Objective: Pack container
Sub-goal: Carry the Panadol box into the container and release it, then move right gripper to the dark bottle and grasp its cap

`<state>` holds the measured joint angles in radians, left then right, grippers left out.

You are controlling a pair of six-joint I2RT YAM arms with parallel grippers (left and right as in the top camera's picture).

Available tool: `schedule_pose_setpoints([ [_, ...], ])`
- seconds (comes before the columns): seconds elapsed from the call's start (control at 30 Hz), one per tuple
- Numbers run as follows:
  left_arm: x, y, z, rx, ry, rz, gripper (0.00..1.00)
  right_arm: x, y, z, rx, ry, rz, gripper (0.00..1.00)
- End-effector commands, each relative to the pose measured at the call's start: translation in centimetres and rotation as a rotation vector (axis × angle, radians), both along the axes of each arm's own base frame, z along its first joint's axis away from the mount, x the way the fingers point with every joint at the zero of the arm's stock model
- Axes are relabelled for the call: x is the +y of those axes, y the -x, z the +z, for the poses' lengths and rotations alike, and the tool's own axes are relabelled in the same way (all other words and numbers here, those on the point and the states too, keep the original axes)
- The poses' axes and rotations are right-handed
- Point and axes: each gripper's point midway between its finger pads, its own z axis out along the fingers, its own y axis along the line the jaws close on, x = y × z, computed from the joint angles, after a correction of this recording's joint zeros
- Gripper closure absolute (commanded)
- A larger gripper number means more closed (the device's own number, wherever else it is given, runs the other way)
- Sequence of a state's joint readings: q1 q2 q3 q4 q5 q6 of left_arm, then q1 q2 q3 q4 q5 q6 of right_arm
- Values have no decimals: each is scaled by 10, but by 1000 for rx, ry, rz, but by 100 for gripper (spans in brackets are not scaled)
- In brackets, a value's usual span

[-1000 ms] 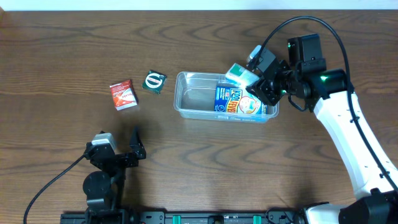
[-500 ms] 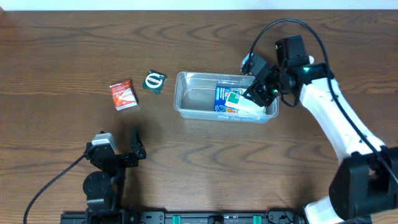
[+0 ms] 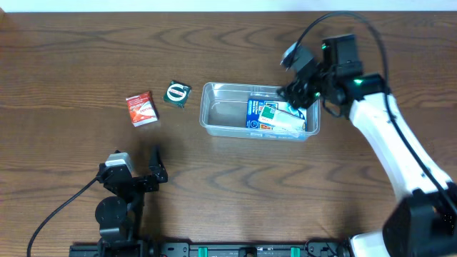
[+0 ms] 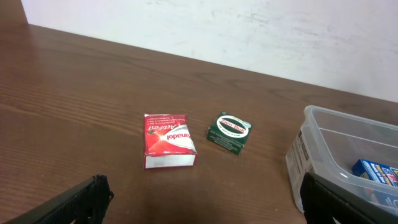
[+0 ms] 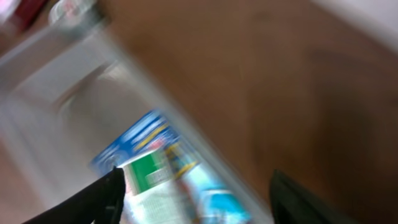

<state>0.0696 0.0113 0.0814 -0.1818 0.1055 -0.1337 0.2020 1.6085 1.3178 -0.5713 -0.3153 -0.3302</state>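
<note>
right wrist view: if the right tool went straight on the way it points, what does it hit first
Probably the green-and-white packet, lying on the blue box inside the container. The view is blurred, so depth is uncertain.

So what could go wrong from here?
The right gripper hangs open close over the container's right end; a clumsy move might bump the rim and shove it. The green-and-white box lies partly over the blue box, so the pile may shift. The red packet and green packet lie flat on the table, possibly awkward to pinch.
</note>
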Motion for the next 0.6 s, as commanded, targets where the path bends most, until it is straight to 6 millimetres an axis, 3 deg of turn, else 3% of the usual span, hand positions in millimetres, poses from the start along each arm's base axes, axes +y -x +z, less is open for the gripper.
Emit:
schedule_pose_setpoints([
  [0.0,-1,2,-15,48,3,-8,2,-60,-27,34,-82,15,-353,26],
  [0.1,-1,2,-15,48,3,-8,2,-98,-37,28,-75,29,-529,25],
  [0.27,-1,2,-15,48,4,-7,2,-142,-45,-4,12,3,-704,22],
  [0.43,-1,2,-15,48,3,-8,2,-168,-50,-40,90,15,-771,21],
  [0.57,-1,2,-15,48,3,-8,2,-181,-56,-57,109,19,-797,20],
])
